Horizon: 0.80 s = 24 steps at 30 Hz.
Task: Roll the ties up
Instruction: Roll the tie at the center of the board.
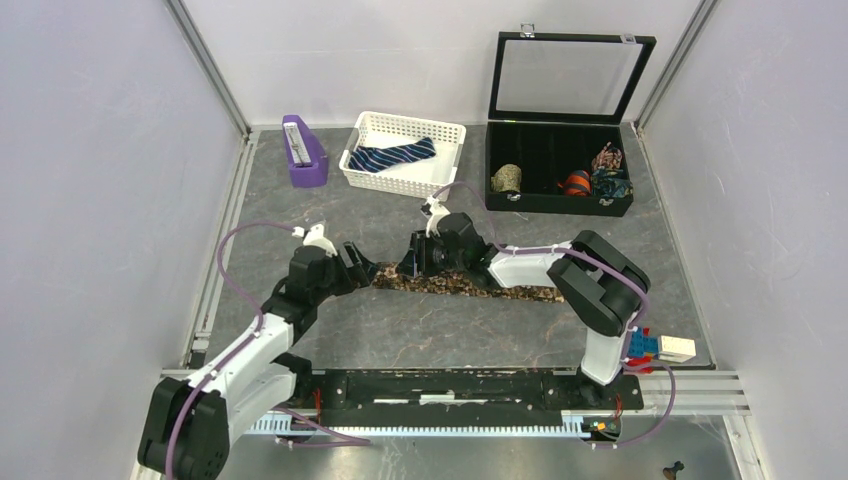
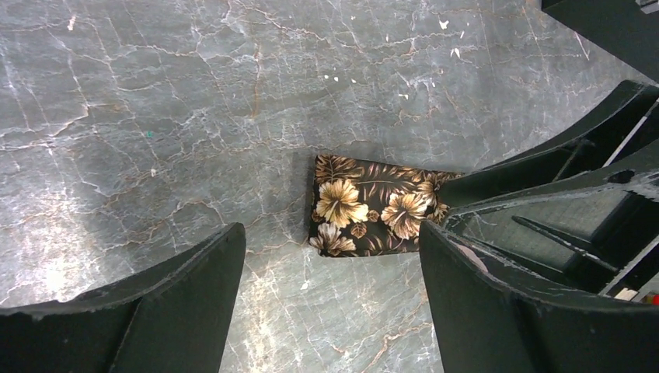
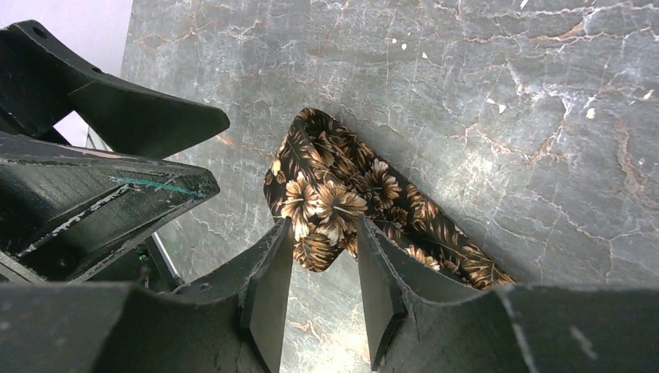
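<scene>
From above, the grey marble table (image 1: 400, 340) carries at its far side a purple stand (image 1: 303, 150), a white lattice basket (image 1: 400, 183) and a black case (image 1: 560, 203) with its glass lid (image 1: 570, 75) standing open. In the basket lies one navy striped tie (image 1: 395, 155), unrolled. In the case I see a tan roll (image 1: 508, 178) at the left end, an orange roll (image 1: 574, 183) further right and a many-coloured bundle (image 1: 608, 170) at the right end. The brown floral tie (image 1: 470, 286) is stretched flat in the middle of the table, and the left gripper (image 1: 365, 268) and the right gripper (image 1: 415, 262) meet over its left end. In the left wrist view, the left fingers (image 2: 171, 311) are spread wide, holding nothing, with the tie's square end on the marble between them. In the right wrist view, the right fingers (image 3: 264, 295) are drawn close together over the curled-up end of this tie.
</scene>
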{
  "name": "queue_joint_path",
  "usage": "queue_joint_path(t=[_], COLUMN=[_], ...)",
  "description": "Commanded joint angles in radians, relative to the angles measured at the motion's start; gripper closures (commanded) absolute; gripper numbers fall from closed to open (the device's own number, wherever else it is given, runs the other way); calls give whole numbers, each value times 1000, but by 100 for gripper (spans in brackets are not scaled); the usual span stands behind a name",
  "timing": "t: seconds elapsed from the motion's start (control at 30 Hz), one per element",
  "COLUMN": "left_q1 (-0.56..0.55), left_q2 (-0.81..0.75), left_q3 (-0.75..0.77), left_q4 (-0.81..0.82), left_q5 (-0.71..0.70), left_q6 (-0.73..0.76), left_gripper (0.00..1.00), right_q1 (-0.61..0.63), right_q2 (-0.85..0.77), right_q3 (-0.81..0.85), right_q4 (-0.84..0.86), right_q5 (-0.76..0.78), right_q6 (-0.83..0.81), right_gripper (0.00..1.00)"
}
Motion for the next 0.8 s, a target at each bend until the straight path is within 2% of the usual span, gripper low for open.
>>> queue_joint_path(t=[0.0,0.77], left_q1=[7,8], left_q2=[13,94], left_q3=[-9,-42], left_q4=[72,171], left_q5=[33,88], left_q6=[-40,-71], left_gripper=[13,17], right_q1=[12,11], right_q2=[17,44], right_q3=[32,-9], right_q4=[42,57], right_q5=[0,-13], right_q6=[7,-25], right_gripper=[58,69])
